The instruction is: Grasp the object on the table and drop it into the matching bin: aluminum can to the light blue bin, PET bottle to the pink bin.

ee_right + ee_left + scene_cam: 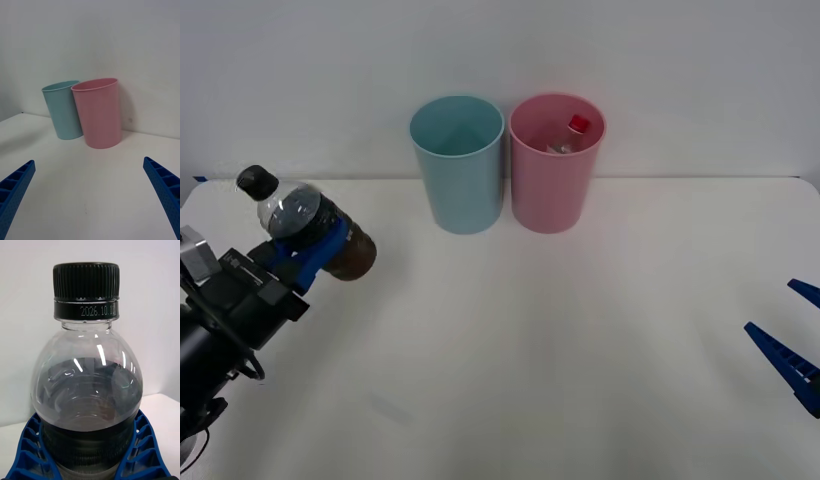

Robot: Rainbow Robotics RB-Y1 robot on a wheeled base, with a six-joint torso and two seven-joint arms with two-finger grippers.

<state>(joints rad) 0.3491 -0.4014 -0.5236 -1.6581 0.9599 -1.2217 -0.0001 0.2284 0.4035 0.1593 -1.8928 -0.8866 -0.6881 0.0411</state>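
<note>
I have the left claw (310, 248) pinching the PET bottle (310, 225), blue fingers (28, 450) wrapped around both sides of the ribbed body. The bottle is off the worktop (530, 350), tilted, with its black cap (256, 181) pointing away from the pink bin (555, 165) and its dark brown lower part toward it. It sits well apart from the pink bin, on the far side of the light blue bin (457, 165).

From the left wrist the cap fills the upper part, with a printed date on the neck ring, clear shoulder below it, a dark label lower down.

The light blue bin stands just beside the pink bin, both upright at the back of the worktop against the white wall; I cannot tell if they touch. Inside the pink bin I see a red-capped bottle (578, 125). I see nothing inside the light blue bin.

The right claw (795, 335) is spread wide, holding nothing, high over the worktop and well apart from the pink bin, on the side opposite the light blue bin. From the right wrist both its fingers (17, 187) frame the pink bin, with bare worktop between.
</note>
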